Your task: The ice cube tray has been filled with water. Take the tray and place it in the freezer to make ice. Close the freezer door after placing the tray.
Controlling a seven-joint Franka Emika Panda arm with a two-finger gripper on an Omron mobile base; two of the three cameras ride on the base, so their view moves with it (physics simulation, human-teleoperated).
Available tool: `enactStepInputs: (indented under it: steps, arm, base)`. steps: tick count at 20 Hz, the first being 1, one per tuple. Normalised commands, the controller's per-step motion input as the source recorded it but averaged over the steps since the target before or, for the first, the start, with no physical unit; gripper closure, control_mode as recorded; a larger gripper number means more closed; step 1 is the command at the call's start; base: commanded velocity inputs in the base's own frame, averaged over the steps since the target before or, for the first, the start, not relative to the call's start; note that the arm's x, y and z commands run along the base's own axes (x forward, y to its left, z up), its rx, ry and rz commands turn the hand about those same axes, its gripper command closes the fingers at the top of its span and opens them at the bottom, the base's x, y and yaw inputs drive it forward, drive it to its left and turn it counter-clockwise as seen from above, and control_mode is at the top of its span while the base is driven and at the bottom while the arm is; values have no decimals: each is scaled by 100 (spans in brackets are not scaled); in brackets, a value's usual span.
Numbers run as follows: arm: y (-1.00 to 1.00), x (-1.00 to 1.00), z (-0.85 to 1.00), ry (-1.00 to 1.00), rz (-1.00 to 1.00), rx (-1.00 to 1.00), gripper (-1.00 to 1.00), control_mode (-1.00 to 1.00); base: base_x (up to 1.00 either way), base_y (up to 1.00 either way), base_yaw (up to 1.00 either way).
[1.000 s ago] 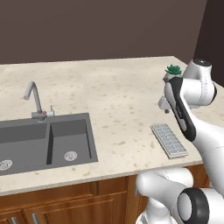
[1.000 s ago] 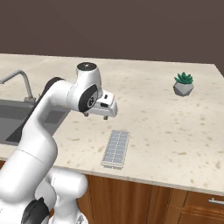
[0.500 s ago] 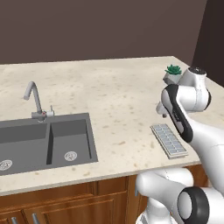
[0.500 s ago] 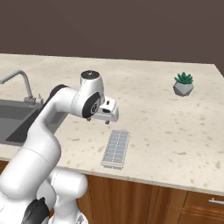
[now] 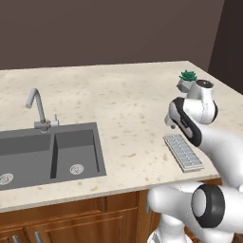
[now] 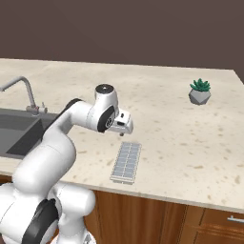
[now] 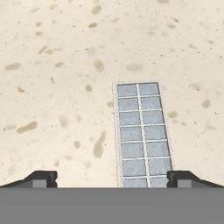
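Observation:
The ice cube tray (image 6: 127,161) lies flat on the beige speckled counter near its front edge, a long white rectangle with two rows of pale blue-grey cells holding the water. It also shows as the tray (image 5: 183,152) beside the arm. My gripper (image 6: 124,132) hangs a little above the counter, just behind the tray's far end. In the hand view the tray (image 7: 141,131) runs up from the bottom edge, right of centre, between the wide-apart fingertips of the open gripper (image 7: 113,179). Nothing is between the fingers. The freezer and its door are out of view.
A grey double sink (image 5: 50,152) with a curved faucet (image 5: 38,108) sits at the counter's left. A small potted plant (image 6: 199,92) stands at the back right. Brown cabinet fronts (image 6: 143,214) run below the counter's front edge.
The hand has come down and forward toward the counter, closer to the tray's far end. The tray has not moved.

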Motion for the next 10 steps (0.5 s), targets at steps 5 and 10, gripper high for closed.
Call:
enactStepInputs:
  steps: [5, 10]
  arm:
    - [-24, 44, -33, 0, 0, 0, -100, -100]
    - [-3, 45, -29, 0, 0, 0, -100, -100]
  base:
    - [0, 0, 0]
    - [0, 0, 0]
